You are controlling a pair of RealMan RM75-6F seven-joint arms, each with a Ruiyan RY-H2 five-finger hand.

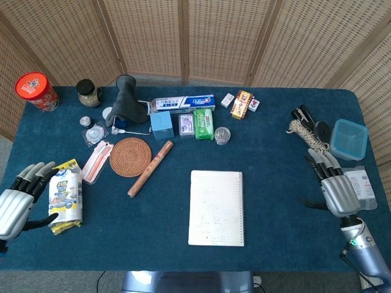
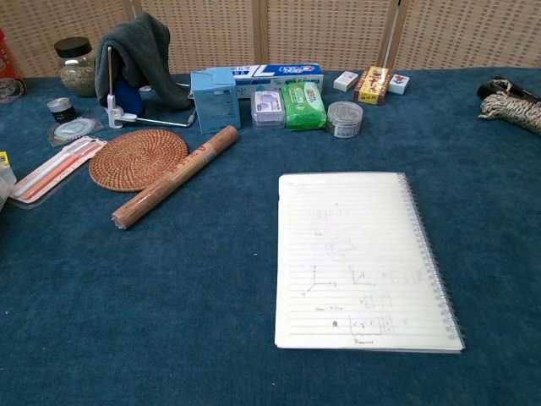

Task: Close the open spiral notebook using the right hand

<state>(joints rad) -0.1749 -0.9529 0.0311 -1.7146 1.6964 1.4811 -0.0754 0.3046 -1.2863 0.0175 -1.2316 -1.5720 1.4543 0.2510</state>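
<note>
The spiral notebook [image 1: 216, 207] [image 2: 361, 260] lies flat on the blue table, a lined white page with faint pencil sketches facing up and the wire spiral along its right edge. My right hand [image 1: 333, 185] hovers far to its right near the table's right edge, fingers spread and holding nothing; the chest view does not show it. At the front left corner my left hand [image 1: 17, 206] is open beside a white snack packet [image 1: 65, 196], not touching the notebook.
A brown paper roll [image 1: 150, 168] and woven coaster [image 1: 130, 156] lie left of the notebook. Toothpaste box [image 1: 181, 102], blue box [image 1: 162, 124], green wipes [image 1: 204, 124] and small jar [image 1: 222, 135] line the back. Rope coil [image 1: 307, 135], blue container [image 1: 348, 138] and a packet [image 1: 358, 187] sit right.
</note>
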